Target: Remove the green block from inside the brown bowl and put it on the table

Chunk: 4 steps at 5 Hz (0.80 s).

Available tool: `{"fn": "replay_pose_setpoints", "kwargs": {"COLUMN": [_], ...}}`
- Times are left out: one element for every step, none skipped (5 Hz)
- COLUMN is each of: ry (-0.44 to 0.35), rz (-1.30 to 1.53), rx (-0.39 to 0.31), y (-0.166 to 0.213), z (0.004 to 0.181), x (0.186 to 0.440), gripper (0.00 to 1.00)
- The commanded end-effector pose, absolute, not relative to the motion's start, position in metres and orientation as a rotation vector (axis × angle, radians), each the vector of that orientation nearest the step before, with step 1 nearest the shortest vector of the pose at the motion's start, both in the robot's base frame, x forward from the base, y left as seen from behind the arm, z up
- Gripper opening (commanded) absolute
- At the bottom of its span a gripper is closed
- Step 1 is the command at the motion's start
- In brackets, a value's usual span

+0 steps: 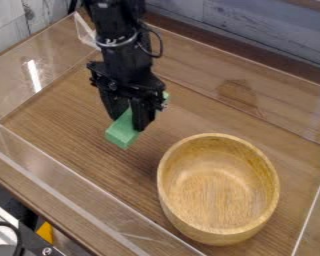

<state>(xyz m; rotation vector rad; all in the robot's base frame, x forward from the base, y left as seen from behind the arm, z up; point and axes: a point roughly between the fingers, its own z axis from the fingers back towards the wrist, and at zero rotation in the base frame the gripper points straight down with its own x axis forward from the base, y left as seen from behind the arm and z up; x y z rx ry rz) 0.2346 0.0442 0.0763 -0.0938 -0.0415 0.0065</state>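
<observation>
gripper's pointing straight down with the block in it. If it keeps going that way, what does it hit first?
The table. The gripper holds the green block left of the brown bowl, so the block's lower end should meet bare wood first, though its remaining height is unclear.
</observation>
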Motion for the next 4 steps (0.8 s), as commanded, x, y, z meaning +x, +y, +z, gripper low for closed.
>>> {"fn": "replay_pose_setpoints", "kwargs": {"ry": [-0.083,-0.079,-0.075,-0.069], "rz": [-0.021,-0.054,-0.086,-0.12], "rx": [-0.069,-0.062,-0.057,-0.057], "y": [0.049,0.044,0.037,0.041], "z": [0.074,0.066,0.06,0.06], "x": [0.249,0.253,0.257,0.261], "gripper": [0.0,0.0,0.0,0.0]}}
